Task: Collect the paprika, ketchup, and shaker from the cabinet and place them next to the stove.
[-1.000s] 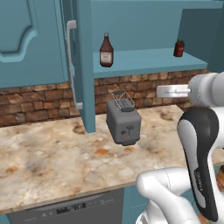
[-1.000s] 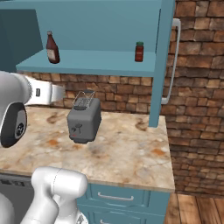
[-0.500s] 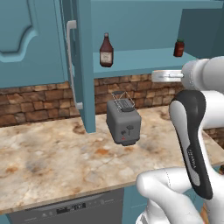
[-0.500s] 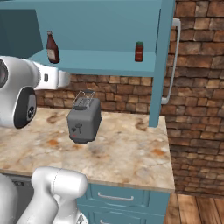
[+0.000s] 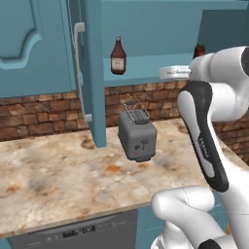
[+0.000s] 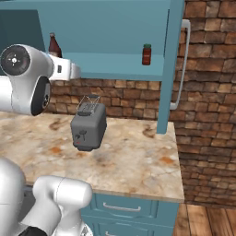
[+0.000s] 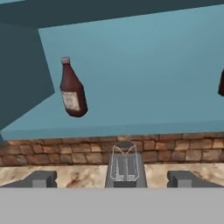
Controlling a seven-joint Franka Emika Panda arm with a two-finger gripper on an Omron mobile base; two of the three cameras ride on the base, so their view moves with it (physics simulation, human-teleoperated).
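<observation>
The ketchup (image 5: 117,56) (image 6: 54,45) (image 7: 72,89) stands upright at the left of the open cabinet's teal shelf (image 5: 146,69) (image 7: 131,127). At the shelf's right end sits the paprika (image 6: 146,54) (image 5: 199,49), cut by the right edge of the hand view (image 7: 221,83). My gripper (image 7: 113,179) (image 5: 165,73) (image 6: 76,72) hangs at shelf height in front of the cabinet, between the two and apart from both. Its fingertips (image 7: 39,179) stand wide apart with nothing between them: it is open. The shaker and the stove are out of view.
A grey toaster (image 5: 137,136) (image 6: 88,126) (image 7: 124,168) stands on the marble counter (image 5: 58,175) below the shelf, under my hand. The open cabinet door (image 5: 92,73) with its bar handle (image 5: 80,73) juts out at the left; another door (image 6: 173,64) stands at the right. Brick wall behind.
My hand has risen from just above the toaster to shelf level and moved slightly toward the cabinet. The bottles and toaster have not moved.
</observation>
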